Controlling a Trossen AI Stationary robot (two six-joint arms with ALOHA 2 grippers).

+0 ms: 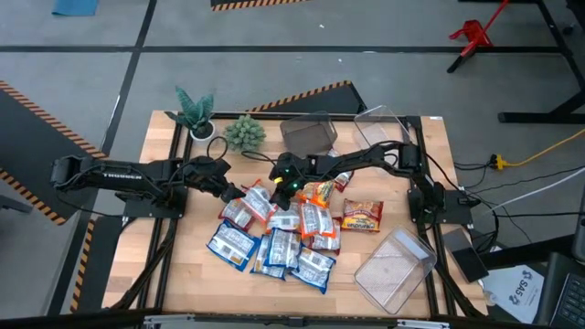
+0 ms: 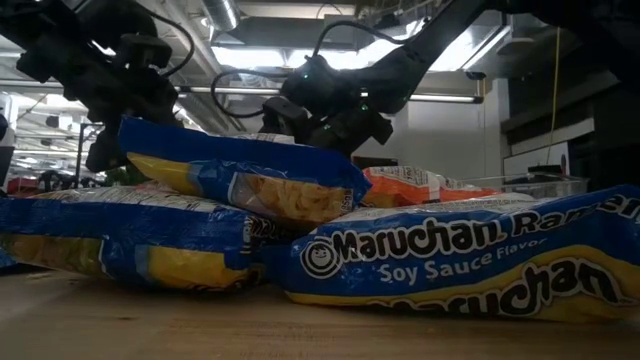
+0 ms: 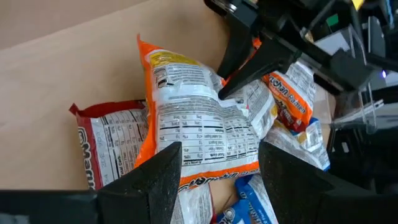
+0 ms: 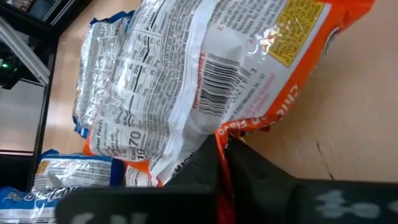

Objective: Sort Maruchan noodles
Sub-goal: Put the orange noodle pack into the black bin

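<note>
About a dozen Maruchan noodles packets (image 1: 279, 233) lie heaped mid-table, many overlapping. Nearest to the front edge of the table (image 1: 183, 274) is a run of blue-and-white ones, one reading Soy Sauce Flavor (image 2: 470, 255). Behind them come orange packets, and a red-brown one (image 1: 362, 216) sits slightly apart toward the right.

At the back of the heap the right gripper (image 1: 291, 175) is down on an orange packet (image 4: 249, 68), its fingers pinched together on the packet's crimped edge seam. The packet lies label side down, barcode and nutrition panel facing up.

The left gripper (image 1: 228, 190) hovers just beside the heap's left end, fingers (image 3: 158, 171) apart, nothing between them, looking toward the same orange packet.

Handling, by my judgement: light, crackly film over a brittle noodle block, slippery on the flat faces. The sealed edge is the sensible hold; squeezing the middle risks crushing the block. A seam pinch may let the packet swing or slip when raised.

Beyond: three clear bins, one toward the front right (image 1: 395, 267) and two at the back (image 1: 309, 133), plus two small green plants (image 1: 195, 111) at the back left.
</note>
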